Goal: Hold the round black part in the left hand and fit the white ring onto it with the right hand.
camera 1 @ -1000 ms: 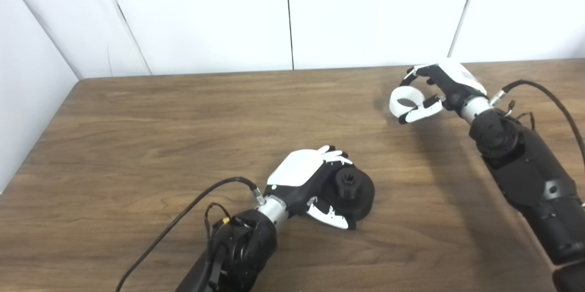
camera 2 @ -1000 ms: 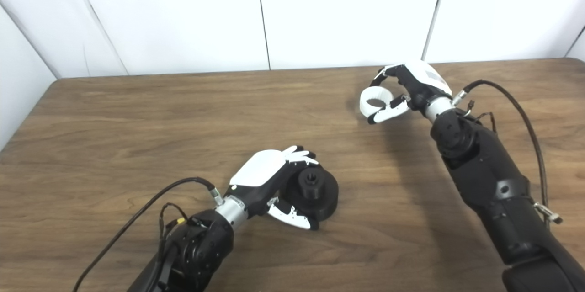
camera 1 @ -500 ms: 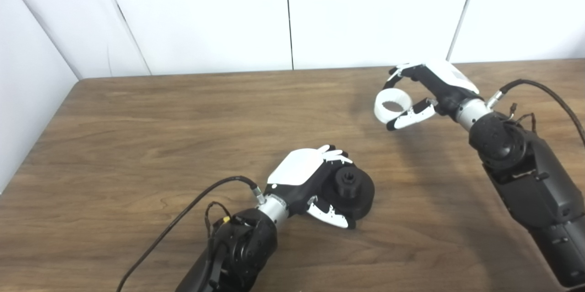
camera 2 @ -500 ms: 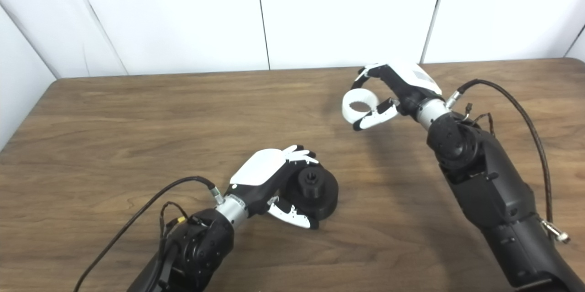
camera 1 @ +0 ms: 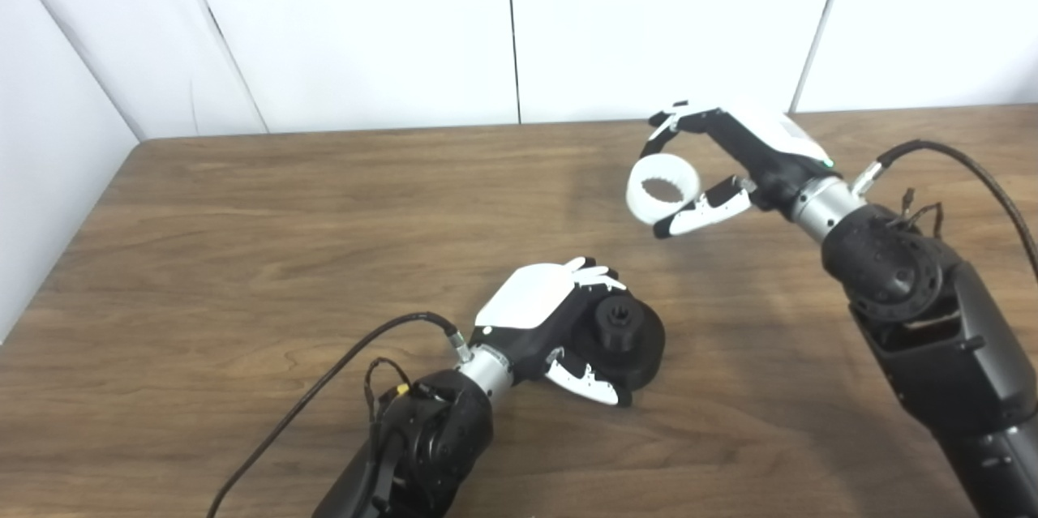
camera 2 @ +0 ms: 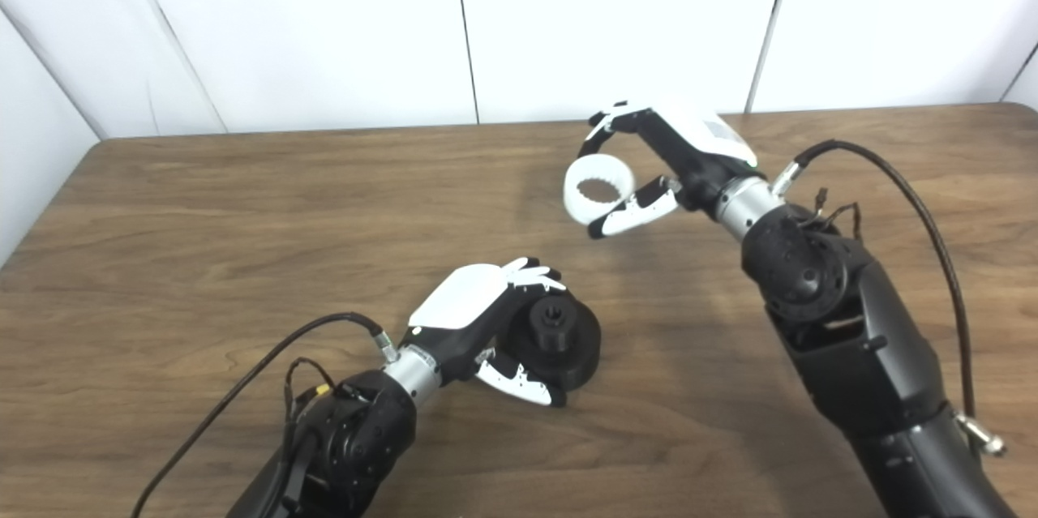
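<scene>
Down on the wooden tabletop [camera 1: 243, 218], the left hand [camera 1: 551, 323] is wrapped around the round black part [camera 1: 620, 340], its fingers [camera 1: 596, 275] curled over the far rim and its thumb [camera 1: 588, 383] pressed against the near rim, so the part sits between them with its raised hub facing up. That hub has a notched hole at its top, just beyond the thumb's tip. The part's base seems to rest on the wood, though the contact cannot be told for sure. Up and to the right, well apart from the black part, the right hand [camera 2: 673, 161] holds the white ring [camera 2: 598, 190] in the air: fingers [camera 2: 620, 117] arch over the ring's far side and the thumb [camera 2: 632, 214] presses its near side, pinching it with the opening facing mostly upward. Small teeth line the ring's inner wall. On the white back of the right hand a small grey label shows, too blurred to read; no other writing or brand can be made out. Black cables trail from both wrists.
</scene>
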Robot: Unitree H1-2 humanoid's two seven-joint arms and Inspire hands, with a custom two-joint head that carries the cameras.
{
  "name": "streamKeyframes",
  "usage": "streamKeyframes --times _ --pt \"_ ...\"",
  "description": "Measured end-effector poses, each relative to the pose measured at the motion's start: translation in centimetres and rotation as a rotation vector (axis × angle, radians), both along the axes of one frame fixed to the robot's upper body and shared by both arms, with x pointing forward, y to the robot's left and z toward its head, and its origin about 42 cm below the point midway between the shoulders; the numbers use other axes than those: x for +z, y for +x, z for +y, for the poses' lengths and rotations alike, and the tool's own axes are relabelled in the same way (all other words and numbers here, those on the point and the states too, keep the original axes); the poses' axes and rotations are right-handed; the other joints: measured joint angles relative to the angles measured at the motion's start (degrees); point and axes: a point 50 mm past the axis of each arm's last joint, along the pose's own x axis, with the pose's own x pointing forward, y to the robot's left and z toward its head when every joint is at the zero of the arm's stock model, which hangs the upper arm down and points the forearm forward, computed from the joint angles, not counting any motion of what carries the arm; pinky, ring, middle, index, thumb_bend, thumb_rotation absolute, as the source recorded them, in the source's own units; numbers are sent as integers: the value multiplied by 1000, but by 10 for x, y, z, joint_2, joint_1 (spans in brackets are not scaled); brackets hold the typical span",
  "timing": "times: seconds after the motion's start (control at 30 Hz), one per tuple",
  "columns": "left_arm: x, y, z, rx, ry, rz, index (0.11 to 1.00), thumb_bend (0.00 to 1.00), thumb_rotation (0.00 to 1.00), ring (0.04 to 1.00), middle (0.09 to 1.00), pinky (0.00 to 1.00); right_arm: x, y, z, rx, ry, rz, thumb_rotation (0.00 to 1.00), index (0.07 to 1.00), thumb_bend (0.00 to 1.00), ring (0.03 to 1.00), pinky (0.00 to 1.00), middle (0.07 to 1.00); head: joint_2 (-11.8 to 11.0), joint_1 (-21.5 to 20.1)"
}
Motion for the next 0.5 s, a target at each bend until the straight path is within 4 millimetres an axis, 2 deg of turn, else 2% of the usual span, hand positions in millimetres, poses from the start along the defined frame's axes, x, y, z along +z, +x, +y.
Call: streamKeyframes --times 0.5 --pt "0 1 0 1 0 0 752 947 287 974 908 864 17 -33 19 97 23 -4 139 486 525 927 842 838 4 -1"
